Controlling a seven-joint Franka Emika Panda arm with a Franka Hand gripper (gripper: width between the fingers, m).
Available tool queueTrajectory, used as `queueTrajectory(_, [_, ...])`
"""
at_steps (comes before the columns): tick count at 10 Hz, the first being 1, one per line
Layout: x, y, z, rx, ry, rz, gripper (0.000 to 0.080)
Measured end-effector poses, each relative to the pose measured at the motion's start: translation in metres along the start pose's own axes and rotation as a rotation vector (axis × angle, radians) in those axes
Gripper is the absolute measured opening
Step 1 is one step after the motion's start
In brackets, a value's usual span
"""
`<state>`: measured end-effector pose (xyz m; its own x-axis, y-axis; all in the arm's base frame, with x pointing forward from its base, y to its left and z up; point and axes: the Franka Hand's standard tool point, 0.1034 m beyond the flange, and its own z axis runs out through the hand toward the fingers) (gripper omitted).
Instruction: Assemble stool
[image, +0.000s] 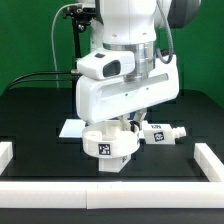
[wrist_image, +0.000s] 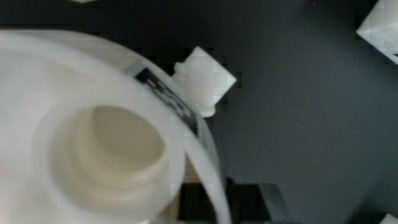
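Observation:
The white round seat (image: 110, 147), with black-and-white tags on its rim, sits low at the table's front middle in the exterior view. My gripper (image: 124, 127) reaches down onto its upper edge. In the wrist view the seat (wrist_image: 89, 130) fills the left part of the picture, showing a round recess. Its thin rim runs down between my two dark fingers (wrist_image: 267, 203). The gripper (wrist_image: 221, 202) is shut on that rim. One short white leg (image: 160, 133) with tags lies on the black table just to the exterior view's right of the seat. I cannot tell whether the seat touches the table.
The marker board (image: 72, 128) lies flat behind the seat on the exterior view's left. White border rails (image: 110, 191) run along the front and both sides. A small white piece (wrist_image: 210, 74) shows beyond the seat in the wrist view, and another white piece (wrist_image: 377, 35) at the picture's edge.

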<state>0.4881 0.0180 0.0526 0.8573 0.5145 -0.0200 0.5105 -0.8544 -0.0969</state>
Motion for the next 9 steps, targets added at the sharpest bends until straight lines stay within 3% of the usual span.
queueTrajectory(2, [0.001,-0.001,0.0,-0.001,0.0,-0.003,0.0028])
queueTrajectory(3, [0.012,-0.009,-0.005,-0.02,-0.002,-0.031,0.0028])
queueTrajectory(5, [0.061,-0.025,0.0,-0.031,0.005,-0.148,0.0028])
queueTrajectory(6, [0.073,-0.027,0.006,-0.039,-0.006,-0.214,0.0028])
queueTrajectory(9, [0.071,-0.025,0.006,-0.037,-0.006,-0.205,0.0028])
